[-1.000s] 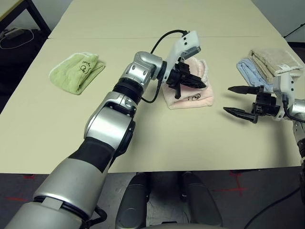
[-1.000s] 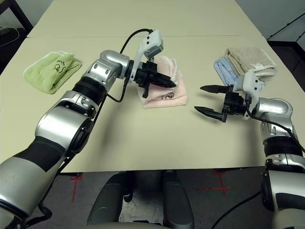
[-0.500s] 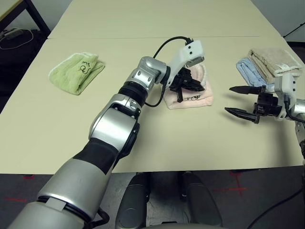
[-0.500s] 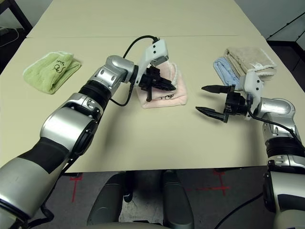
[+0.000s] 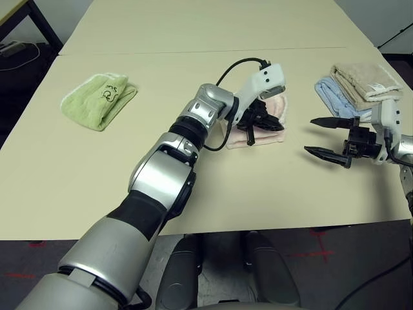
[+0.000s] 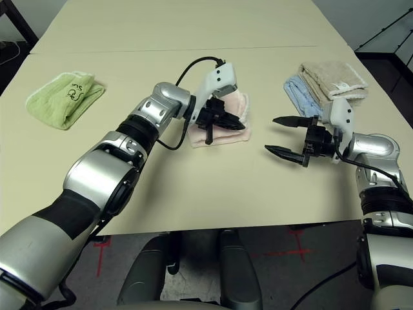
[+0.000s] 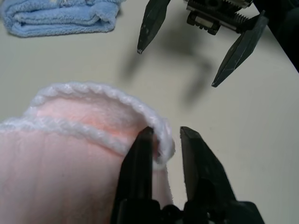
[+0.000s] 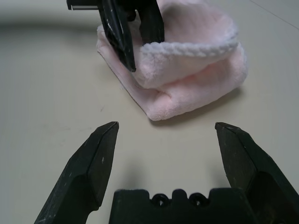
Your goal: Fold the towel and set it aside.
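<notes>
The pink towel (image 5: 266, 121) lies folded mid-tabletop, its scalloped edge between the left hand's (image 7: 164, 140) slightly parted fingers — apparently letting go — while the right hand (image 5: 328, 137), at three o'clock, waits spread wide; next, setting it aside needs a fresh grip.

Left gripper (image 5: 263, 123) covers most of the pink towel (image 5: 276, 106), so its embroidery's hidden, and I can't tell if it's actually pinching the edge.
</notes>
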### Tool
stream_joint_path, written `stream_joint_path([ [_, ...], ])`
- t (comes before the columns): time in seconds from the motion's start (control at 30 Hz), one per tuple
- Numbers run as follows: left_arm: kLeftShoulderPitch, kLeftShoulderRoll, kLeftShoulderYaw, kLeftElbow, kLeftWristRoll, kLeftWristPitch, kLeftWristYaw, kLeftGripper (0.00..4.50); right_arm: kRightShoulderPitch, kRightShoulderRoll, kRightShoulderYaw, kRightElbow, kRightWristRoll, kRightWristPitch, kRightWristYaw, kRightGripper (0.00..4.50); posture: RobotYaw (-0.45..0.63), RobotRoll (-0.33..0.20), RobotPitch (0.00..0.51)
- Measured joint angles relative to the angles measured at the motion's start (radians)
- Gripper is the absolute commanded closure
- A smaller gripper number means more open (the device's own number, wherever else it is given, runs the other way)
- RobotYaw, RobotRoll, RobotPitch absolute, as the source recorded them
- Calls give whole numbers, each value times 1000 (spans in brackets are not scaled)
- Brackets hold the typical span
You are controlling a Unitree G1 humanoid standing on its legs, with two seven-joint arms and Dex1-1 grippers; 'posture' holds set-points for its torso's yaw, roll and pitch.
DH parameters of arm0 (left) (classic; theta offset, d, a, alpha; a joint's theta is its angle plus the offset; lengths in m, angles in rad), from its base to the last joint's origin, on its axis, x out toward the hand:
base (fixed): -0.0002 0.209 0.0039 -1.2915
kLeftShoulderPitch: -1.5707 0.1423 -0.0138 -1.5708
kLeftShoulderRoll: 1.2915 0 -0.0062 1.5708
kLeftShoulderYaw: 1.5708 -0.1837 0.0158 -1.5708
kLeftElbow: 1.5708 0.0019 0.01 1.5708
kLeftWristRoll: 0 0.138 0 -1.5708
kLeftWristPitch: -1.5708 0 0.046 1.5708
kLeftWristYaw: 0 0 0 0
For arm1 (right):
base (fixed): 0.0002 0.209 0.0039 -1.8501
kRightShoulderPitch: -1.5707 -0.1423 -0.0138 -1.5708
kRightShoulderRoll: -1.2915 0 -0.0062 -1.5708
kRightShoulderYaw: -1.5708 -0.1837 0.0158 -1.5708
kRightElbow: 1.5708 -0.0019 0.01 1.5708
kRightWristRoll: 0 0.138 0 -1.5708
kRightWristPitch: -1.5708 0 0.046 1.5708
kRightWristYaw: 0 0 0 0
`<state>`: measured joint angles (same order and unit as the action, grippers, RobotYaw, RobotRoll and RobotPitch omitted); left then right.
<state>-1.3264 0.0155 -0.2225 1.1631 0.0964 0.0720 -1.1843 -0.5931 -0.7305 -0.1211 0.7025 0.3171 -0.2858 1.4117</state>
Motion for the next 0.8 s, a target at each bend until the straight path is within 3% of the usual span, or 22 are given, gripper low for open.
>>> stream_joint_path([
  [0.2, 3, 13, 5, -1, 4, -5, 19, 28, -1, 0, 0, 0, 0, 2, 0, 0, -9, 0, 186],
  [0.4, 3, 63, 29, -66, -24, 52, -56, 28, -26, -1, 0, 12, -4, 1, 0, 0, 10, 0, 180],
  [0.53, 47, 142, 68, -295, -109, 203, -143, 28, -60, -1, 2, 48, -15, -6, 0, 0, 20, 0, 178],
  [0.7, 277, 290, 87, -674, -216, 461, -194, 28, -78, 0, 2, 82, -28, -21, 3, 0, 34, 0, 178],
  [0.8, 360, 362, 119, -802, -235, 512, -131, 28, -96, 14, -1, 89, -28, -11, -12, 0, 35, 0, 179],
])
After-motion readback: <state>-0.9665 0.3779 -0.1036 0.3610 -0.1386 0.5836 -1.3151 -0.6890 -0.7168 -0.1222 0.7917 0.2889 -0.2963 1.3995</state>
